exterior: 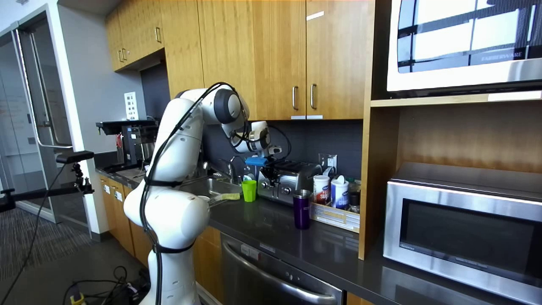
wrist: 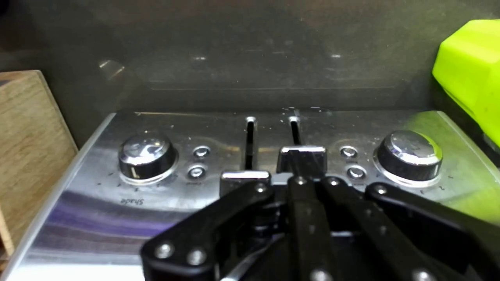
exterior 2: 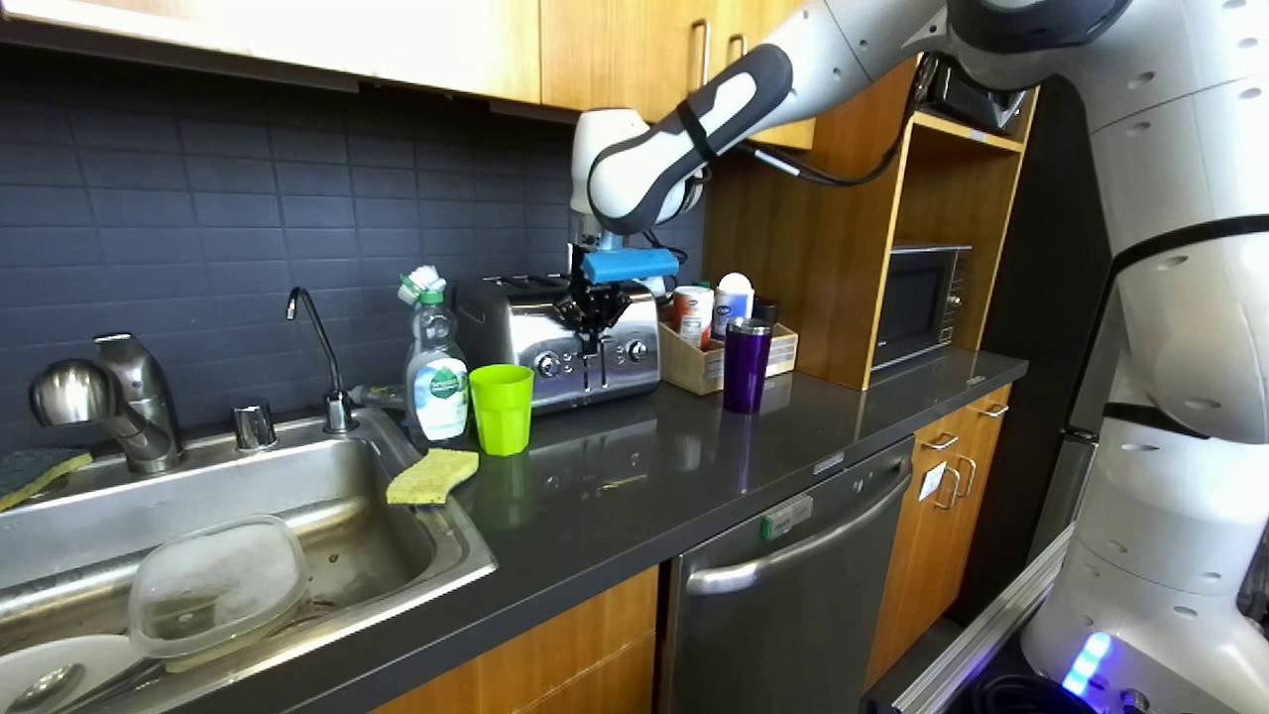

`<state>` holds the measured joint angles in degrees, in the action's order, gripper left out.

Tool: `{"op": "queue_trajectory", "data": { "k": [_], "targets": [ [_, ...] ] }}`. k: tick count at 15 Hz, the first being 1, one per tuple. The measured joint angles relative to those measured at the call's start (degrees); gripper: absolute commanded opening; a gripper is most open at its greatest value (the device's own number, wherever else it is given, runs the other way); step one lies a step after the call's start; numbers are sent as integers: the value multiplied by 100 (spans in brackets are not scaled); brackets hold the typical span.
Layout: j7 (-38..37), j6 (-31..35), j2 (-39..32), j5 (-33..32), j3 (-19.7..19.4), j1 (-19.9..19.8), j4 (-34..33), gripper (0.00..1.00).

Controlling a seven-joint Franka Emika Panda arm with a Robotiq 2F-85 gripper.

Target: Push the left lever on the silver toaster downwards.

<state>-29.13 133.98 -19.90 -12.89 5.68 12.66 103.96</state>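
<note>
Presently: gripper clenched, tip at left lever of silver toaster, contact unclear; right lever sits higher.

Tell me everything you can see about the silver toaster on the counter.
The silver toaster is a low, wide box of shiny metal, by its look, with a darker top. It stands upright on the dark countertop, between the green cup and the wooden box. The front carries two round knobs, four small buttons and two levers in parallel vertical slots; the lever nearer the cup sits lower. The shut gripper is right at that lower lever, though contact can't be confirmed.
</note>
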Motion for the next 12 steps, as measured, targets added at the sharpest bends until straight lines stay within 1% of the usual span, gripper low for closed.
{"op": "queue_trajectory", "data": {
  "k": [12],
  "targets": [
    [257, 45, -303, 72, -25, 4, -17, 0]
  ]
}}
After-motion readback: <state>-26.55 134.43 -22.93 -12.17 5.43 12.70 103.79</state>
